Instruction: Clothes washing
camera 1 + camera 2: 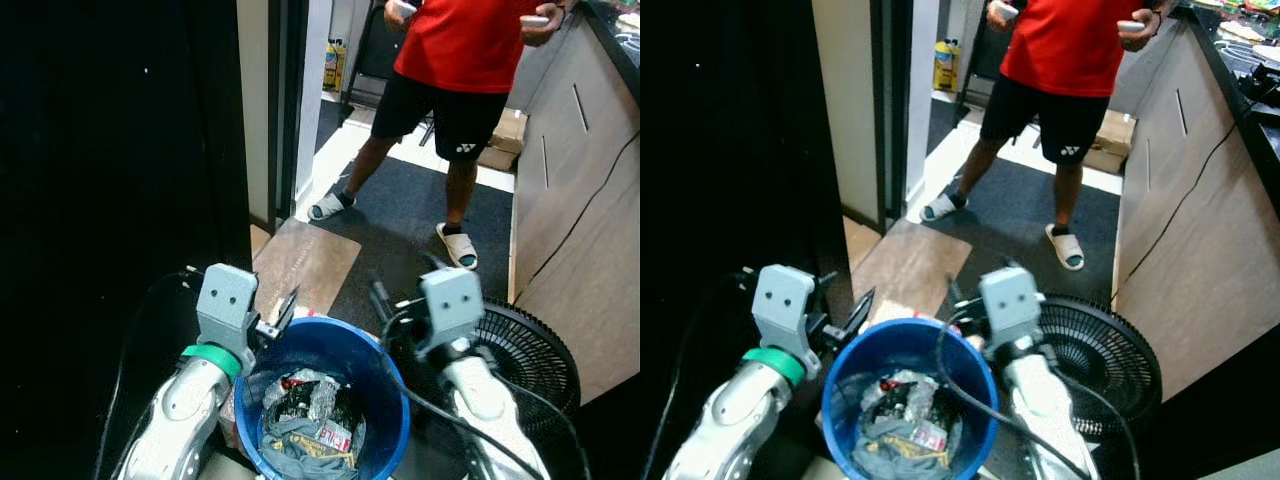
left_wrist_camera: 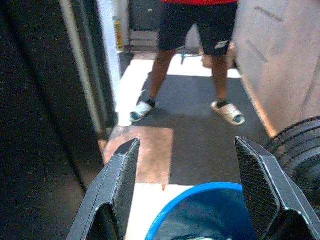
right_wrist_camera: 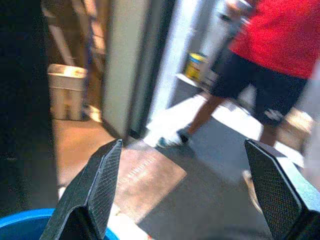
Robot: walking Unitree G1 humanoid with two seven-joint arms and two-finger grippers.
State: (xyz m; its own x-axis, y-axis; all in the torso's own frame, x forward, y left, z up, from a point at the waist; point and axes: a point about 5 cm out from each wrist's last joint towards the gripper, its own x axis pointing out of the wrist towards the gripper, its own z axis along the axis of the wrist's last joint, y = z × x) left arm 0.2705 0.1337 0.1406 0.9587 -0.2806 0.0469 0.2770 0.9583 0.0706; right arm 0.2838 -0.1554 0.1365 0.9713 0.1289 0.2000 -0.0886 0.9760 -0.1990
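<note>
At lower centre, the 2 grippers, left gripper (image 2: pixel 182 187) and right gripper (image 3: pixel 192 192), both spread and empty, flank the blue bucket (image 1: pixel 385 385) of clothes (image 1: pixel 310 420), apparently positioned for carrying.

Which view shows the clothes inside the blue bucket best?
The left eye view: it looks down into the blue bucket at the clothes. The right eye view shows them similarly; both wrist views catch just the rim.

A person (image 1: pixel 455 60) in a red shirt and black shorts stands far ahead on the dark floor. A brown doormat (image 1: pixel 305 262) lies nearer, a black fan (image 1: pixel 535 355) near right, a yellow container (image 1: pixel 331 64) far back.
</note>
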